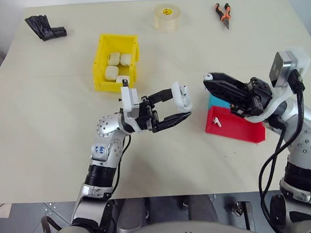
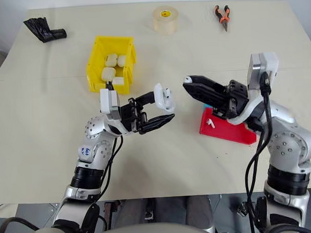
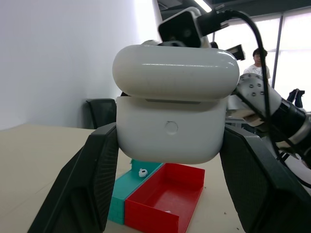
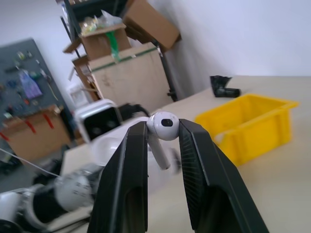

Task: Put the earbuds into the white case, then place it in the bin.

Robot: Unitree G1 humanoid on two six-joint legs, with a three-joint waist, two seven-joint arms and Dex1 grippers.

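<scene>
Closest in, the left pincer [image 1: 182,109] has the white case [image 1: 181,95] clamped between its fingers by the lower body, lid hinged up, lifted above the tabletop [image 1: 52,143]. Smooth rounded plastic, light but slippery, so I'd say squeezing the flat sides is right, clear of the lid. Just across the gap, the right pincer [image 4: 163,127] pinches one earbud [image 4: 162,129] by its glossy head, stem hanging free. Tiny and easily flicked loose, it wants a gentle, steady pinch. Below the right arm, another earbud [image 1: 216,121] lies in the red tray [image 1: 240,133]. Farther back, the bin [image 1: 101,61] already holds several cases.
</scene>
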